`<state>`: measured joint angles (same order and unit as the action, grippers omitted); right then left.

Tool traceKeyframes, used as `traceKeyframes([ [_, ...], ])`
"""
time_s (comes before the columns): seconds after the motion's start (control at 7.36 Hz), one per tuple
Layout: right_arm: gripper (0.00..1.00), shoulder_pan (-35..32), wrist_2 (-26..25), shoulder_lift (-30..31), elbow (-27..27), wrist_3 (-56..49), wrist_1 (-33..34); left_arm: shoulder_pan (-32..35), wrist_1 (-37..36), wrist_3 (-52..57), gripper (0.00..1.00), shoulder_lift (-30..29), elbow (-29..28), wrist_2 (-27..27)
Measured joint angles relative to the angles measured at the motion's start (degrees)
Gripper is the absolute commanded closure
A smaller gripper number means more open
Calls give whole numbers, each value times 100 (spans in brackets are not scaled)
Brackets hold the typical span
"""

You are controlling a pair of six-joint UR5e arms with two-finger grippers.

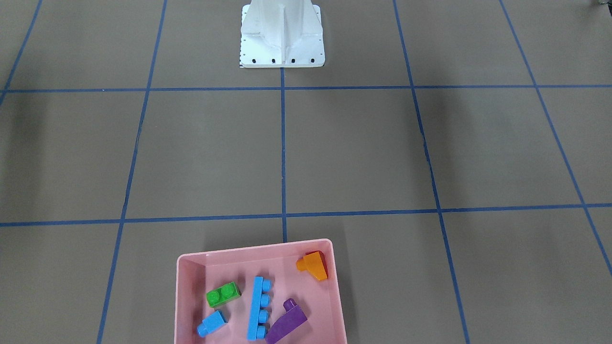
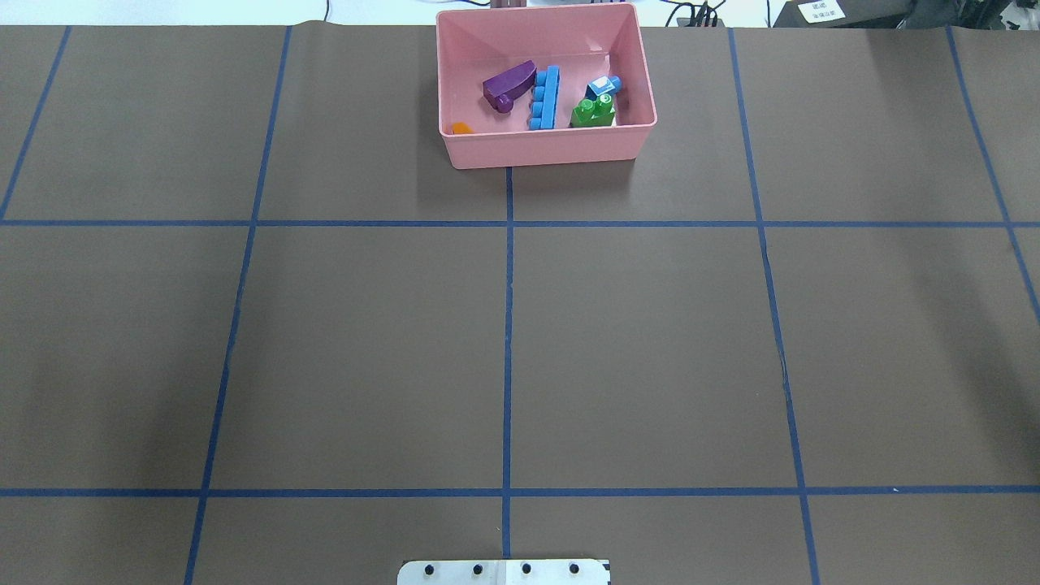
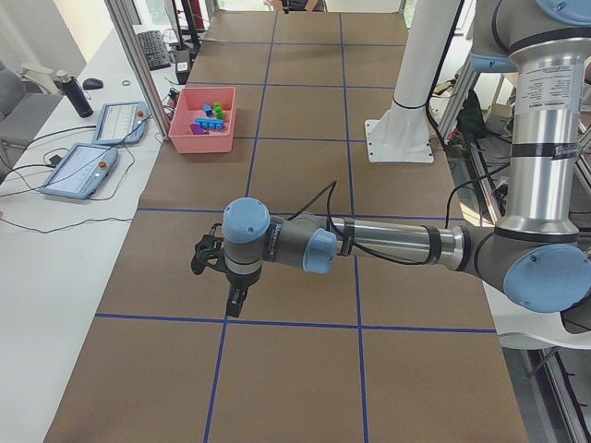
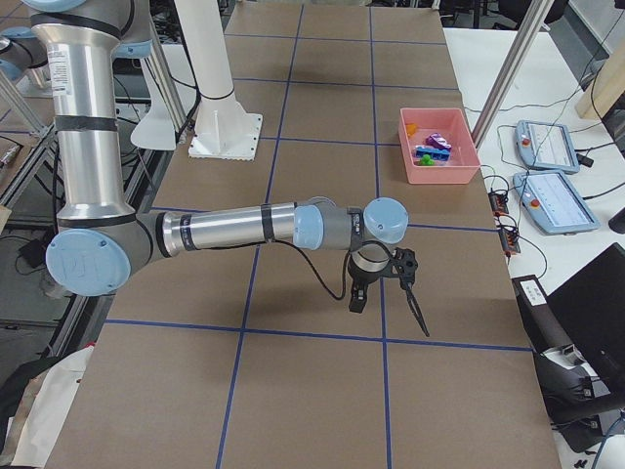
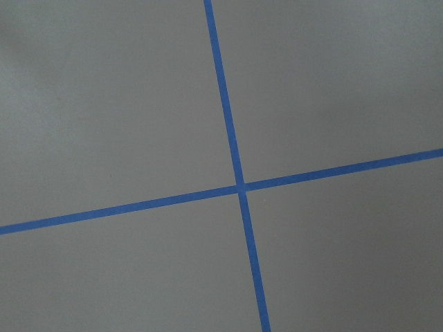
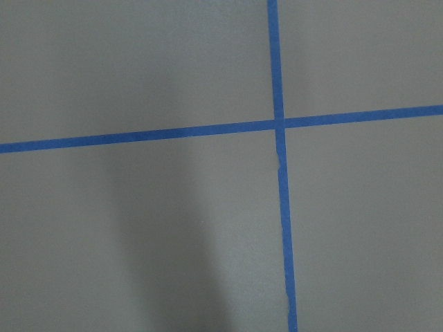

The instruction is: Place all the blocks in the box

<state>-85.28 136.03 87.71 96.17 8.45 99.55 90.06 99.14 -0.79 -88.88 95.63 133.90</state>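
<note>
1. Well, we find all five blocks in the box [image 2: 544, 150], which sits well apart from both grippers, at the table edge far from the robot.
2. We see the left gripper [image 3: 235, 303] only from the table's left end. It hangs fingers down, well above the paper, and we cannot tell whether its jaws are apart or together.
3. From that gripper the box lies far off, toward the robot's right and farther out from the pedestal [image 1: 282, 48].
4. We see the right gripper [image 4: 356, 299] only from the table's right end. It too points down well above the paper, and its jaws are wide open.
5. From the right gripper the box lies far off, toward the robot's left and farther out from the pedestal.
6. Below each wrist camera we see only the paper and a crossing of blue tape [image 5: 239, 187].
7. The bar [image 1: 257, 308] lies in the middle of the box on its side, studs toward the left gripper's end of the table.
8. The purple block [image 1: 287, 322] lies just beside the bar on that same side, at the end away from the grippers, and seems to touch the bar there.
9. The orange block [image 1: 313, 266] sits in the box corner nearest the left gripper.
10. On the bar's other side, toward the right gripper, the green block [image 1: 223, 294] stands studs up.
11. The cube [image 1: 211, 323] lies tipped on its side just beyond the green block, farther from both grippers.
</note>
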Motion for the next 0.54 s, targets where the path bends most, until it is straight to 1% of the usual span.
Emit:
traceKeyframes([
  [0.54, 0, 3, -7, -28, -100, 1, -14, -57, 9, -120, 0, -18, 52, 30],
])
